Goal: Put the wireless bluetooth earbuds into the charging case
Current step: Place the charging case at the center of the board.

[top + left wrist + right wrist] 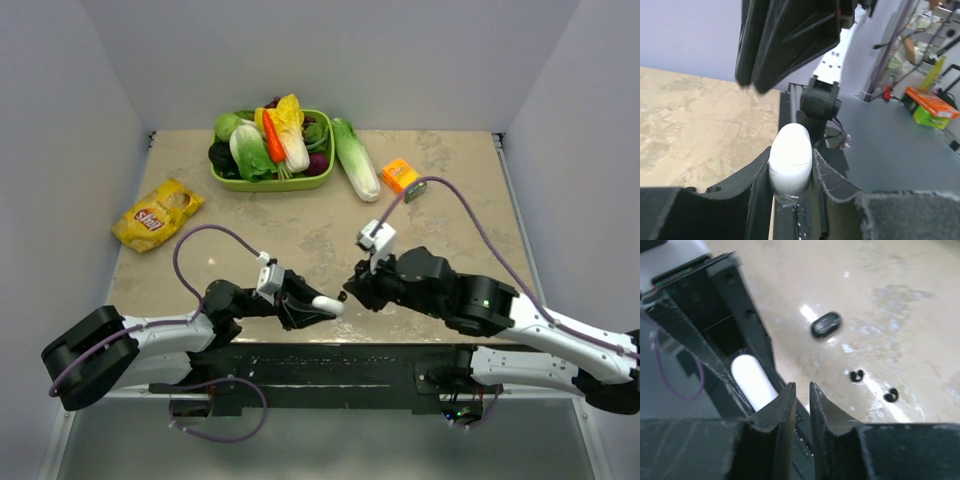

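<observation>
Two black earbuds (856,375) lie loose on the bench (900,300), lower right of the right wrist view, close together but apart. I can't find the white pair in any view.

The left fingers (757,185) are clamped on the white charging case (790,160), low centre of the left wrist view and held off the bench. I see a seam across it and no lid up, so I judge it closed.

The right fingers (780,415) are nearly together with a thin gap, and I see nothing in it. In the top view they sit just beside the case, near centre.

A dark oval piece (826,324) sits on the bench, upper centre of the right wrist view. I can't tell what it is.

Risks as I read them:
- The case shell is smooth and rounded and gripped only at its sides. A pry or push from the right arm could roll it or squirt it out of the clamp.
- The two wrists are very close, so a small overshoot means finger-on-finger contact.
- The buds are far smaller than a finger and glossy, on a shiny bench. An off-centre pinch could flick one away or toward the near edge.
- With the lid shut there is no seat for a bud. Bringing one in early means a drop.
</observation>
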`<state>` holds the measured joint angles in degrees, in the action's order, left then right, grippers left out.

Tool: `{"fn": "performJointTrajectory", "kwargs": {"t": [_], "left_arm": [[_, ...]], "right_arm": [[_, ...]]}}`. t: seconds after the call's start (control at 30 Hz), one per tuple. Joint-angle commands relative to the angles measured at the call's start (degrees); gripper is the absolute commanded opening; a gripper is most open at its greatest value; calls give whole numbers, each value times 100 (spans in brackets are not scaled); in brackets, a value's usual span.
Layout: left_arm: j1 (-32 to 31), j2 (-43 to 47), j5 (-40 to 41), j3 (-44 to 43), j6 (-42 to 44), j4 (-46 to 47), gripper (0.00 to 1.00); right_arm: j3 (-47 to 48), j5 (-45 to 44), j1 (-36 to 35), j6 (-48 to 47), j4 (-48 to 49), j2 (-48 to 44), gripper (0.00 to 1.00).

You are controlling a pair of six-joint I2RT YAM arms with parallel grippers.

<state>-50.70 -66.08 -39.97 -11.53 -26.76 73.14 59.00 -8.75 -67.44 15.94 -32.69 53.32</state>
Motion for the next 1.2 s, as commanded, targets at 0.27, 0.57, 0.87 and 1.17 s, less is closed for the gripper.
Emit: {"fn": "performJointTrajectory", "kwargs": {"t": [0.27,0.57,0.87,1.17], "left_arm": [[445,-709,3109,-902,-617,-702,0],[1932,-3504,1545,-2573,-2263,-1636,0],[2073,-4254,2089,-3461,-1543,-3033,6],[2073,-4229,2774,-3585,-1305,-4290,44]], "right_arm": [[-1488,-2491,20,928,1142,-1220,50],[-1717,-2588,12,1148,1265,-1017,52],[-1857,-2535,12,1165,1300,-1061,52],[-1770,-2561,12,1104,1300,-885,53]]}}
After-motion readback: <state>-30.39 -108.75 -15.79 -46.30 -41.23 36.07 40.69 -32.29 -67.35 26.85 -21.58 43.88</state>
